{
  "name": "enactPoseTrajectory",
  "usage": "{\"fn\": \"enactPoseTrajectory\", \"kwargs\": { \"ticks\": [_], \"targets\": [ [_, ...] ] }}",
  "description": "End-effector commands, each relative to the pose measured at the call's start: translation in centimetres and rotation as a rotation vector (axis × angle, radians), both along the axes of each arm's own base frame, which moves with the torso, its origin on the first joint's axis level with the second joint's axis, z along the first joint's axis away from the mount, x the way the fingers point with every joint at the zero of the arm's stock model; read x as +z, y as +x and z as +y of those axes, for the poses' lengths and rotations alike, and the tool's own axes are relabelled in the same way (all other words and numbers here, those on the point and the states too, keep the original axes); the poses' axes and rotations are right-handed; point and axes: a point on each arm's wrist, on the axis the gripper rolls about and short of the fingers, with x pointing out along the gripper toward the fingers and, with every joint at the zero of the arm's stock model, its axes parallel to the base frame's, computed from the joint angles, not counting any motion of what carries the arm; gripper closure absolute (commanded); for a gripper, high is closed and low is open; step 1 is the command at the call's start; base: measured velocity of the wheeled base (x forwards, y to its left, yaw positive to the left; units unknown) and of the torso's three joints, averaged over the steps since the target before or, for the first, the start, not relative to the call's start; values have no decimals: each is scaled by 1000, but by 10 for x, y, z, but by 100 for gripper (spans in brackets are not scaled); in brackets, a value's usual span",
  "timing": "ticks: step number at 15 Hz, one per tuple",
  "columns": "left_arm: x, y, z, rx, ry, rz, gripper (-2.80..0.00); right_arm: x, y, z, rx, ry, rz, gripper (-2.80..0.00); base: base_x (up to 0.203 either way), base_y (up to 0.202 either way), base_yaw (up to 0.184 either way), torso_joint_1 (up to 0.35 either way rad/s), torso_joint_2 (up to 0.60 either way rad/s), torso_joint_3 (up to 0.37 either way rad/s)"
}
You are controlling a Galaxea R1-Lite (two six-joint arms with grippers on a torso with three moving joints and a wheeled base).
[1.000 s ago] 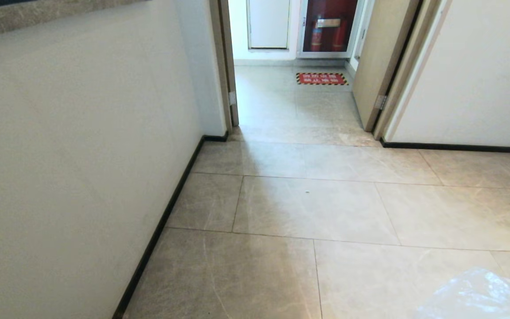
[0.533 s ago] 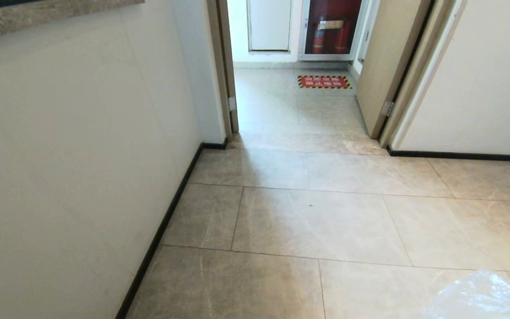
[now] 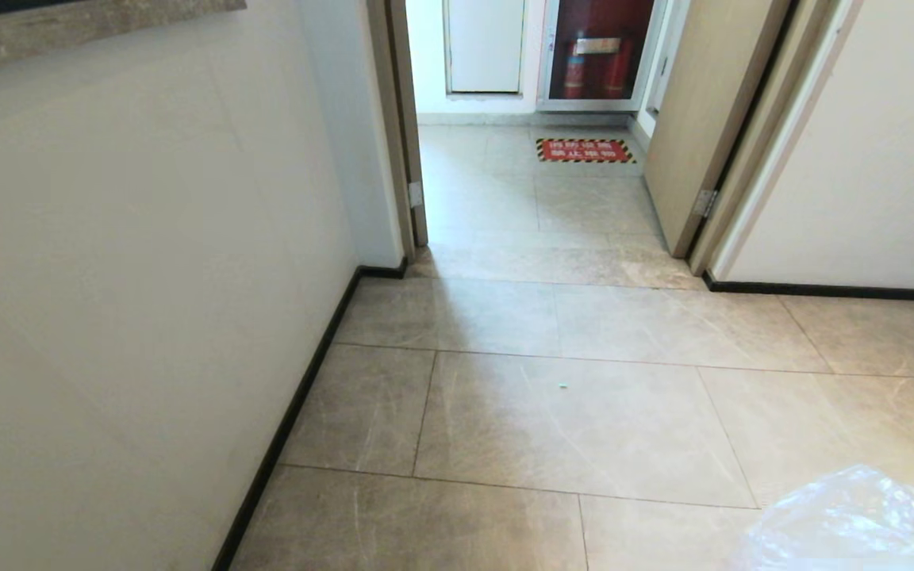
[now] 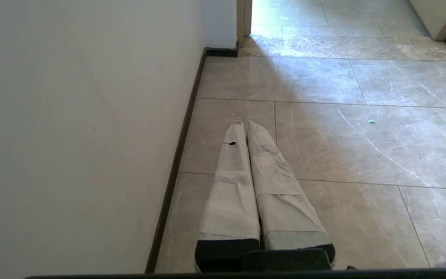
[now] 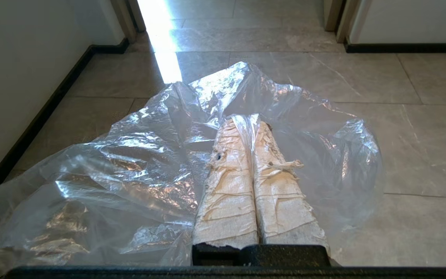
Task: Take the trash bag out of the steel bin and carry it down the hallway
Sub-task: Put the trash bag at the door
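Note:
The clear crinkly trash bag (image 5: 138, 162) billows around my right gripper (image 5: 248, 120), whose taped fingers are shut on a fold of its plastic. A corner of the bag (image 3: 854, 523) shows at the bottom right of the head view. My left gripper (image 4: 245, 124) is shut and empty, hanging over the hallway floor (image 3: 568, 412) of grey-beige marbled tiles, close to the left wall. The steel bin is out of view.
A pale wall (image 3: 132, 277) with a dark baseboard (image 3: 290, 412) runs along the left. Ahead is an open doorway (image 3: 536, 198) with a wooden door (image 3: 703, 119) swung open on its right, a red floor sign (image 3: 584, 151) and a fire-extinguisher cabinet (image 3: 600, 55) beyond.
The whole head view has shifted: the doorway and floor tiles have slid down and nearer as the robot drives forward. Both grippers keep their pose, the bag still held.

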Motion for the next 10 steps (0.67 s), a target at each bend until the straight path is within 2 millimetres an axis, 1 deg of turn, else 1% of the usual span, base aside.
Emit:
{"fn": "enactPoseTrajectory", "kwargs": {
  "ticks": [1, 10],
  "targets": [
    [0, 0, 0, 0, 0, 0, 0, 0, 0, 0, 0, 0, 3, 0, 0, 0, 0, 0, 0, 0],
    [0, 0, 0, 0, 0, 0, 0, 0, 0, 0, 0, -8, -3, 0, 0, 0, 0, 0, 0, 0]
  ]
}}
